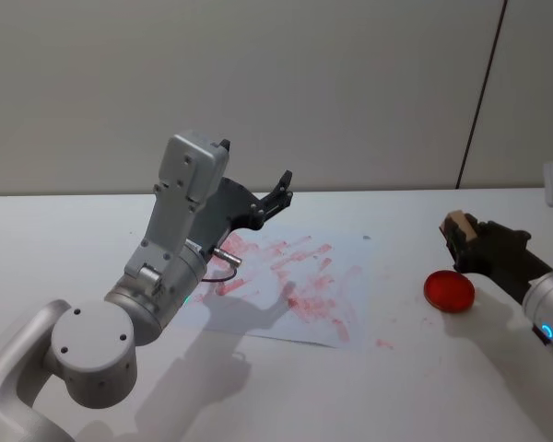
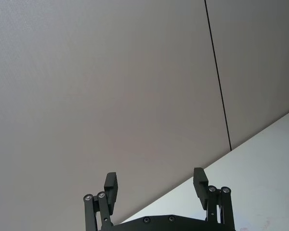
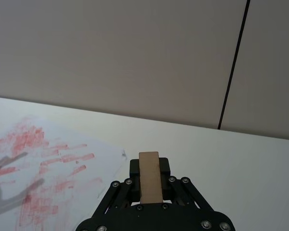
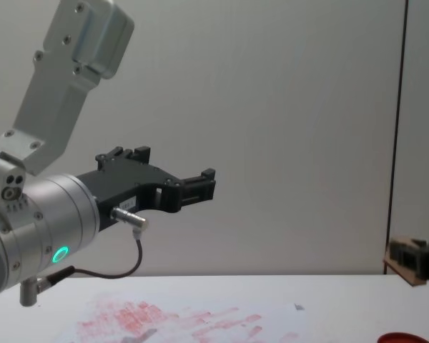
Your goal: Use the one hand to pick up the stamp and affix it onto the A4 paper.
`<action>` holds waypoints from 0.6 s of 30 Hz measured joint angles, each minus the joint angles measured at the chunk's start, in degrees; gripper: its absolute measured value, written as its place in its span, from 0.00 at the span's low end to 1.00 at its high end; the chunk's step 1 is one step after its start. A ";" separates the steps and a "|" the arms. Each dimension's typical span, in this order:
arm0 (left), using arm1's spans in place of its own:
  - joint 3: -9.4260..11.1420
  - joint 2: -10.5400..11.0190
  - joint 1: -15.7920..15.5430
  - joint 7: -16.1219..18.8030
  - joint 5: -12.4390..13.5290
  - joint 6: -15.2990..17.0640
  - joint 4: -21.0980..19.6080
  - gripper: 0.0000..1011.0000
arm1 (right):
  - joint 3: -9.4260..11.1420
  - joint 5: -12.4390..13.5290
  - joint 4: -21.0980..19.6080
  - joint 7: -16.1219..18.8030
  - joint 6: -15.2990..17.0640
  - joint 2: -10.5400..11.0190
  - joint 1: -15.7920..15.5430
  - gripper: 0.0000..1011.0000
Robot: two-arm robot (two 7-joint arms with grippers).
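Right wrist view puts the two dark fingers (image 3: 166,169) clamped on the stamp (image 3: 149,176), a light-brown wooden block that stands between them with its long side running out from the palm. From the head view the right gripper (image 1: 463,241) holds that stamp (image 1: 456,222) raised above the tabletop (image 1: 74,230), just behind the red ink pad (image 1: 449,291) and well to the right of the A4 paper (image 1: 286,285), not touching either. The sheet lies flat near the middle of the tabletop, smeared with red-pink stamp marks, a large part of it showing at the lower left of the right wrist view. The left gripper (image 1: 278,191) hangs in the air above the paper's far left part, its fingers (image 2: 111,185) spread apart and holding nothing, pointed toward the pale wall (image 1: 304,83). The chest view shows its silver arm (image 4: 36,214) with a green light.
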 joint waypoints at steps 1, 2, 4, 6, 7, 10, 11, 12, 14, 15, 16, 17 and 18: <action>0.00 0.00 0.00 0.00 0.00 0.00 0.00 0.99 | 0.00 -0.23 0.16 0.06 0.10 0.03 -0.01 0.22; 0.00 0.00 0.00 0.00 0.00 0.00 0.00 0.99 | -0.01 -0.35 0.32 0.10 0.15 0.06 -0.03 0.22; 0.00 0.00 0.00 0.00 0.00 0.00 0.00 0.99 | -0.04 -0.97 0.78 0.24 0.38 0.18 -0.07 0.22; 0.00 0.00 0.00 0.00 0.00 0.00 0.00 0.99 | -0.06 -1.51 1.32 0.34 0.58 0.31 -0.10 0.22; 0.00 0.00 0.00 0.00 0.00 0.00 0.00 0.99 | -0.06 -1.51 1.32 0.34 0.58 0.31 -0.10 0.22; 0.00 0.00 0.00 0.00 0.00 0.00 0.00 0.99 | -0.08 -2.51 2.24 0.41 0.95 0.51 -0.16 0.22; 0.00 0.00 0.00 0.00 0.00 0.00 0.00 0.99 | -0.09 -2.85 2.60 0.42 1.07 0.57 -0.18 0.22; 0.00 0.00 0.00 0.00 0.00 0.00 0.00 0.99 | -0.10 -3.02 2.76 0.42 1.13 0.58 -0.18 0.22; 0.00 0.00 0.00 0.00 0.00 0.00 0.00 0.99 | -0.11 -3.37 3.16 0.44 1.26 0.64 -0.18 0.22; 0.00 0.00 0.00 0.00 0.00 0.00 0.00 0.99 | -0.13 -3.69 3.52 0.46 1.35 0.66 -0.18 0.22; 0.00 0.00 0.00 0.00 0.00 0.00 0.00 0.99 | -0.16 -3.82 3.75 0.48 1.39 0.67 -0.17 0.22; 0.00 0.00 0.00 0.00 0.00 0.00 0.00 0.99 | -0.18 -3.98 3.95 0.50 1.44 0.67 -0.15 0.22; 0.00 0.00 0.00 0.00 0.00 0.00 0.00 0.99 | -0.21 -4.17 4.14 0.54 1.50 0.67 -0.12 0.22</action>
